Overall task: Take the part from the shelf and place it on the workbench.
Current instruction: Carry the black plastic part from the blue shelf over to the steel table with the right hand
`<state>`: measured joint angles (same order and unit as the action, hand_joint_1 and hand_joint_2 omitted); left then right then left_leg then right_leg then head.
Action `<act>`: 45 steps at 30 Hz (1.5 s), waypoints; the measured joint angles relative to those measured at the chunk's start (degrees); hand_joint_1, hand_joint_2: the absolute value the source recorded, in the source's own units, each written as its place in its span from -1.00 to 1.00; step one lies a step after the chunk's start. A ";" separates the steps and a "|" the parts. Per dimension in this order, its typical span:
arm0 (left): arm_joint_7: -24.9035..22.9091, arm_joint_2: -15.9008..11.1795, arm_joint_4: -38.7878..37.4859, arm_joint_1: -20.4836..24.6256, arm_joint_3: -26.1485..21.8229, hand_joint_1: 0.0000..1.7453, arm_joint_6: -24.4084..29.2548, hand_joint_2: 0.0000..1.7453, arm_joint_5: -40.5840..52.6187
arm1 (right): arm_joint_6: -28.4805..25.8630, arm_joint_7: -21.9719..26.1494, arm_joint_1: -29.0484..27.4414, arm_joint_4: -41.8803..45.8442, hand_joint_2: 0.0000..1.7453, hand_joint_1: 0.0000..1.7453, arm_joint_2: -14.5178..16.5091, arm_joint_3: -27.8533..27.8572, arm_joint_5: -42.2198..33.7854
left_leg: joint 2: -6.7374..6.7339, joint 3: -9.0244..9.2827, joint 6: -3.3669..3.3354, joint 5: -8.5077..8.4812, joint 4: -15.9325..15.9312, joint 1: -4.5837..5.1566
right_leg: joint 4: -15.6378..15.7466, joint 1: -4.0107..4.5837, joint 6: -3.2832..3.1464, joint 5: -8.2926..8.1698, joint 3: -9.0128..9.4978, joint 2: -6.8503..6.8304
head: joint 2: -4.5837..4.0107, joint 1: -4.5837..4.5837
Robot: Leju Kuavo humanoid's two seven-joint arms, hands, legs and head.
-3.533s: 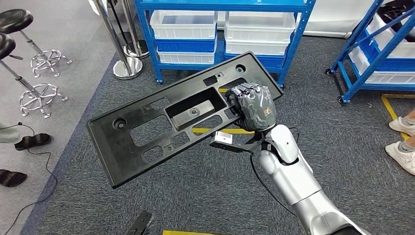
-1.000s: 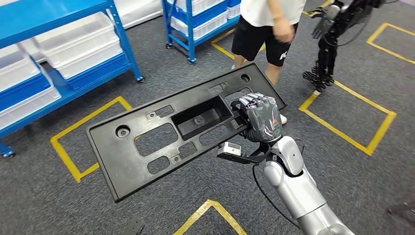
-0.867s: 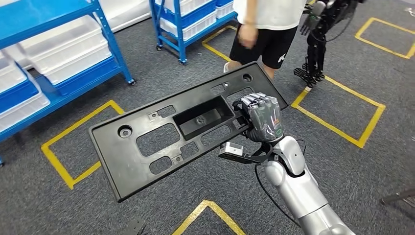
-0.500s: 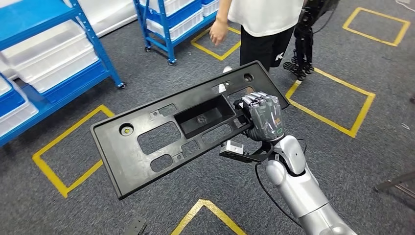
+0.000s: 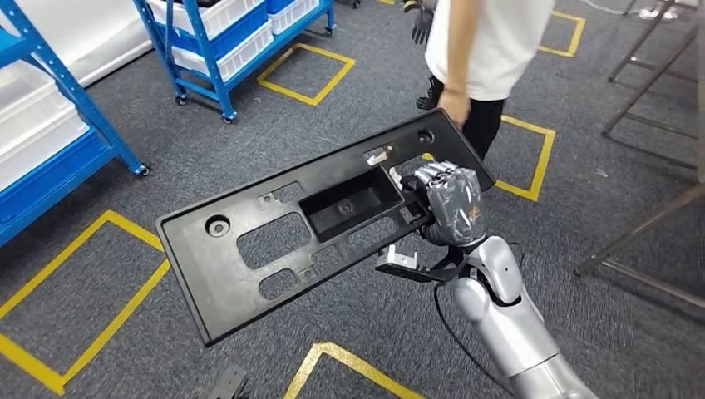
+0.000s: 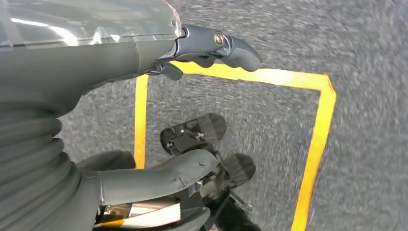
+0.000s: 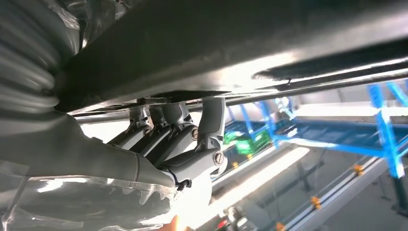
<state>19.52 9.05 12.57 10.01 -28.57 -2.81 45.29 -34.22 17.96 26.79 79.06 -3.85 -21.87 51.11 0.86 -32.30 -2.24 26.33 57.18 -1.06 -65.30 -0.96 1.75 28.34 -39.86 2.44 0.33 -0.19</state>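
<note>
Black plastic panel (image 5: 316,224) mid-frame, right hand (image 5: 445,199) clamped on its right end only. Left hand (image 6: 159,96) hangs empty, fingers apart. You risk clipping person (image 5: 486,58) upper right w/ panel while turning.

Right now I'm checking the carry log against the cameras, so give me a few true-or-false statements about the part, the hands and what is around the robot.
1. The right hand grips the black part. True.
2. The part lies on a workbench. False: it is held above the grey carpet.
3. A person stands just beyond the part's far end. True.
4. The left hand holds a white bin. False: it holds nothing and hangs over the floor.
5. Blue shelving holds white bins. True.
</note>
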 joint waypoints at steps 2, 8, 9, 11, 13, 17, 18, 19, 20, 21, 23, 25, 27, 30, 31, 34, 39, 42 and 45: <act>0.06 0.02 0.00 -0.15 0.00 -1.00 0.23 1.00 0.09 | 0.00 0.03 -0.20 0.05 1.00 1.00 0.00 0.22 0.13 | -1.64 -0.04 -0.15 0.00 -0.02 0.10 | -6.75 -0.13 0.33 2.88 -3.01 -1.62 | 0.00 0.04; 0.12 0.13 0.00 0.01 0.00 -1.00 0.36 1.00 0.20 | 0.02 0.07 -0.58 0.40 1.00 1.00 -0.01 1.01 0.43 | -5.50 -0.14 0.81 1.00 1.15 0.36 | 4.11 -0.25 0.55 -2.84 3.31 -6.16 | 0.00 0.04; 0.15 0.13 0.00 0.03 0.00 -1.00 0.22 1.00 0.13 | 0.02 0.07 -0.57 0.52 1.00 1.00 0.02 1.06 0.43 | -6.01 -0.13 1.17 1.22 1.38 0.57 | 5.39 -0.01 0.19 -2.94 3.84 -6.74 | 0.00 0.02; 0.22 0.14 0.00 0.09 -0.01 -1.00 -0.15 1.00 -0.07 | 0.02 0.08 -0.58 0.64 1.00 1.00 0.07 1.12 0.44 | -7.19 0.06 1.71 1.41 1.44 0.74 | 5.52 0.15 -0.59 -2.95 3.55 -5.63 | 0.00 -0.03; 0.30 0.15 0.00 0.25 -0.02 -1.00 -0.57 1.00 -0.26 | 0.03 0.08 -0.56 0.72 1.00 1.00 0.07 1.17 0.45 | -6.42 -0.09 2.29 2.50 2.38 0.47 | 5.76 -0.08 -1.31 -3.23 3.53 -4.33 | 0.00 -0.01; 0.39 0.15 0.00 0.07 -0.03 -1.00 -1.23 1.00 -0.72 | 0.08 0.12 -0.41 0.87 1.00 1.00 0.30 1.20 0.45 | -1.76 -5.39 2.77 9.12 14.56 0.10 | 5.92 -0.22 -2.35 -3.65 3.30 -1.70 | 0.00 -0.03; 0.39 0.15 0.00 -0.03 -0.04 -1.00 -1.25 1.00 -0.76 | 0.10 0.12 -0.45 0.87 1.00 1.00 0.32 1.21 0.46 | -1.48 -6.51 2.76 9.63 16.87 0.10 | 5.85 -0.16 -2.38 -3.69 3.20 -0.91 | 0.00 -0.03; 0.39 0.15 0.00 -0.07 -0.04 -1.00 -1.26 1.00 -0.75 | 0.11 0.12 -0.47 0.87 1.00 1.00 0.32 1.21 0.48 | -1.34 -6.71 2.69 9.02 17.16 0.10 | 5.75 -0.12 -2.38 -3.72 3.11 -0.12 | 0.00 -0.03; 0.39 0.15 0.00 -0.04 -0.04 -1.00 -1.26 1.00 -0.69 | 0.12 0.12 -0.49 0.87 1.00 1.00 0.32 1.21 0.50 | -1.17 -5.84 2.54 7.40 15.25 0.10 | 5.61 -0.11 -2.36 -3.75 3.06 0.68 | 0.00 -0.03; 0.40 0.15 0.00 0.03 -0.04 -1.00 -1.26 1.00 -0.60 | 0.13 0.12 -0.50 0.88 1.00 1.00 0.32 1.21 0.51 | -0.58 -4.15 2.31 5.23 11.67 0.08 | 5.45 -0.12 -2.31 -3.76 3.02 1.45 | 0.00 -0.03; 0.42 0.15 0.00 0.16 -0.04 -1.00 -1.24 1.00 -0.38 | 0.13 0.12 -0.45 0.91 1.00 1.00 0.33 1.21 0.52 | 1.91 -1.03 1.87 2.59 4.88 -0.01 | 5.11 -0.12 -1.94 -3.87 2.73 2.82 | 0.00 0.00; 0.43 0.14 0.00 0.17 -0.04 -1.00 -1.23 1.00 -0.21 | 0.14 0.12 -0.45 0.93 1.00 1.00 0.36 1.22 0.52 | 3.28 -0.08 1.58 2.34 2.57 0.10 | 5.15 -0.31 -1.15 -4.26 2.25 4.02 | 0.00 0.00; 0.43 0.22 0.00 0.22 -0.04 -1.00 -1.23 1.00 -0.11 | 0.14 0.12 -0.54 0.93 1.00 1.00 0.34 1.32 0.52 | 2.18 0.04 1.07 1.80 2.00 0.05 | 5.52 -0.48 -0.29 -4.72 1.94 4.96 | 0.00 -0.02; 0.48 0.45 0.02 0.49 -0.04 -1.00 -1.21 1.00 -0.09 | 0.12 0.15 -0.49 0.94 1.00 1.00 0.24 1.68 0.52 | 0.11 0.26 0.06 0.84 0.81 -0.26 | 1.92 -0.17 0.30 -2.16 0.16 1.03 | 0.00 0.15; 0.49 0.46 0.02 0.46 -0.04 -1.00 -1.21 1.00 -0.09 | 0.13 0.16 -0.44 0.93 1.00 1.00 0.24 1.73 0.52 | -0.61 0.24 -0.09 0.77 0.73 -0.12 | -1.32 -0.07 0.42 -0.30 -1.26 -0.67 | 0.00 0.22; 0.47 0.44 0.02 0.15 -0.04 -1.00 -1.21 1.00 -0.03 | 0.15 0.16 -0.54 0.91 1.00 1.00 0.26 1.72 0.52 | -2.95 0.04 -0.23 0.89 0.91 0.09 | -8.23 -0.26 0.71 2.16 -3.99 -2.14 | 0.00 0.25; 0.50 0.46 0.02 0.37 -0.04 -1.00 -1.07 1.00 0.36 | 0.23 0.16 -0.20 0.94 1.00 1.00 0.24 1.80 0.52 | -6.06 0.32 0.56 1.68 1.34 0.52 | 5.12 0.60 -0.37 -3.20 3.64 -6.18 | 0.00 0.23; 0.54 0.46 0.02 0.43 -0.04 -1.00 -0.88 1.00 0.59 | 0.30 0.16 -0.02 0.95 1.00 1.00 0.25 1.87 0.52 | -7.57 0.63 1.38 2.07 1.27 0.82 | 6.10 0.95 -1.29 -3.16 3.79 -5.36 | 0.00 0.21; 0.68 0.45 0.02 0.48 -0.02 -1.00 -0.74 1.00 0.95 | 0.30 0.16 0.12 1.03 1.00 1.00 0.30 1.94 0.52 | -4.24 -0.78 2.24 4.98 5.14 0.41 | 6.64 0.33 -2.24 -3.53 4.02 -3.39 | 0.00 0.19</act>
<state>20.21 9.50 12.59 10.48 -28.59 -3.55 46.24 -33.92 18.12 26.91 80.09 -3.55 -19.93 51.63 -3.37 -33.08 0.00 31.32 62.32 -0.64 -58.65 -0.63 -0.49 24.81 -35.84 -0.95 0.33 0.01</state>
